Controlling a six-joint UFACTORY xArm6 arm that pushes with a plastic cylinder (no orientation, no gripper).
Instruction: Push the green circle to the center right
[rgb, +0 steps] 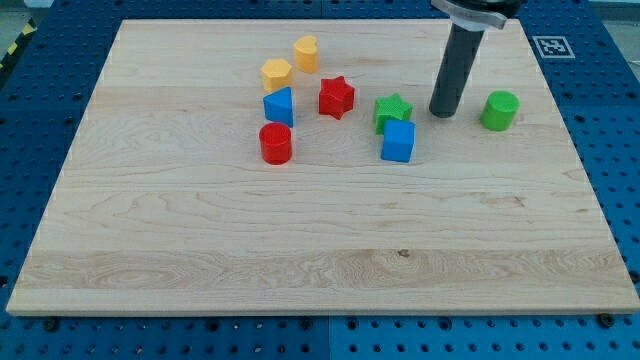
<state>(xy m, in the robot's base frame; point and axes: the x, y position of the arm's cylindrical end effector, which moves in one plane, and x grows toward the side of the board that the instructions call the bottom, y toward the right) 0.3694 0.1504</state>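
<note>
My tip (443, 113) rests on the wooden counter (300, 250); the rod carries no claw. It stands between the green circle (499, 110), near on the view's right, and the green star (393, 111), which touches the blue cube (398, 141).

Green circle (499, 110), green star (393, 110), red star (336, 97), two yellow blocks (277, 73) – perhaps hexagonal, pale wood-grain board (300, 250)
</note>
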